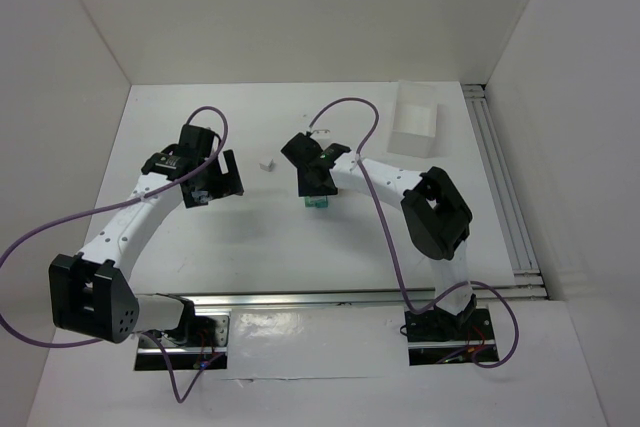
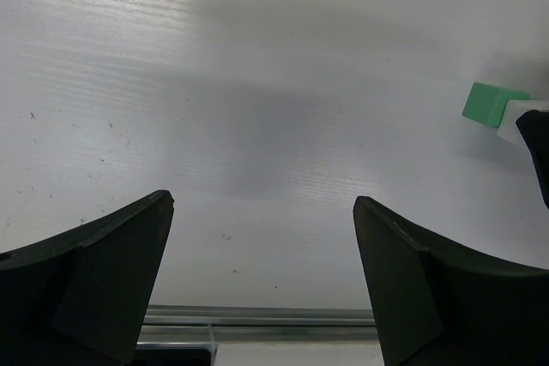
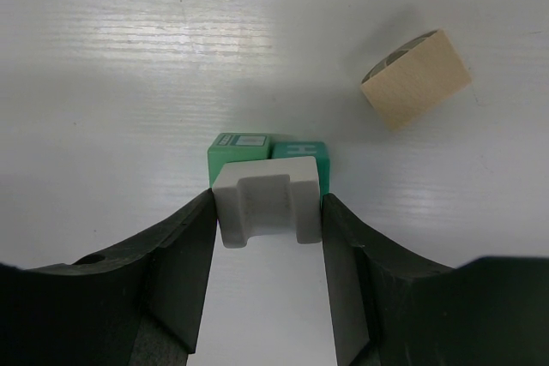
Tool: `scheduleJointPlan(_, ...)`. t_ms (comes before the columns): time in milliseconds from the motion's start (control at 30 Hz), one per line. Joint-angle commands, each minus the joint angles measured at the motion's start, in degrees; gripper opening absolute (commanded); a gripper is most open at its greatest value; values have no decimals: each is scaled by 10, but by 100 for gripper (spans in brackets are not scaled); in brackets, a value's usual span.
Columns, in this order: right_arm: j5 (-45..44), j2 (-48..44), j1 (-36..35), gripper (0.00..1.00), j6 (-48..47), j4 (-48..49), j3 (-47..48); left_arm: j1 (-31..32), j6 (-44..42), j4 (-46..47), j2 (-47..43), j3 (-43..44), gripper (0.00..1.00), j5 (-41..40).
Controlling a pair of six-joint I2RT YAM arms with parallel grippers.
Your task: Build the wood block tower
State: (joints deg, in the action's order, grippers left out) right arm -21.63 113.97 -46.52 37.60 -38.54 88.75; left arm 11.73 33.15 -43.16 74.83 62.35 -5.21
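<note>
Two teal-green cubes (image 3: pixel 241 148) (image 3: pixel 302 154) sit side by side on the white table. My right gripper (image 3: pixel 268 212) is shut on a white notched block (image 3: pixel 268 201) held right over the cubes' near edge; I cannot tell whether it rests on them. A pale tan rounded piece (image 3: pixel 416 79) lies apart beyond them, also in the top view (image 1: pixel 267 164). From above, the right gripper (image 1: pixel 316 187) covers most of the green cubes (image 1: pixel 318 205). My left gripper (image 2: pixel 263 207) is open and empty over bare table, left of the cubes (image 2: pixel 491 102).
A clear rectangular plastic tray (image 1: pixel 415 119) stands at the back right. An aluminium rail (image 1: pixel 500 187) runs along the table's right edge and another along the near edge (image 2: pixel 257 315). White walls enclose the table on three sides.
</note>
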Motion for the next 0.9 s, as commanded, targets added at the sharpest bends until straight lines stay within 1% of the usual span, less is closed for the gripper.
scheduleJointPlan(0,5,-6,-6,50,-3,5,34,2,-4,11,0,0,100,6)
scheduleJointPlan(67,-1,1,-6,50,-21,11,65,2,-4,11,0,0,100,6)
scheduleJointPlan(233,-1,55,35,50,-47,-1,145,2,-4,11,-6,0,100,-1)
scheduleJointPlan(367,43,102,69,50,-59,9,191,2,-4,11,-11,0,100,-1)
scheduleJointPlan(467,48,143,89,50,-65,4,231,2,-4,11,-11,0,100,-1)
scheduleJointPlan(533,55,165,96,50,-65,4,244,2,-4,11,-16,-6,100,-1)
scheduleJointPlan(700,50,185,108,51,-70,-6,261,2,-4,11,-16,-6,100,-12)
scheduleJointPlan(733,50,185,108,54,-75,-7,261,2,-4,11,-16,-6,100,-12)
scheduleJointPlan(767,50,191,108,60,-75,-7,261,2,-4,11,-16,-6,100,-12)
scheduleJointPlan(867,44,196,108,75,-81,-26,283,2,-4,11,-16,-6,100,-12)
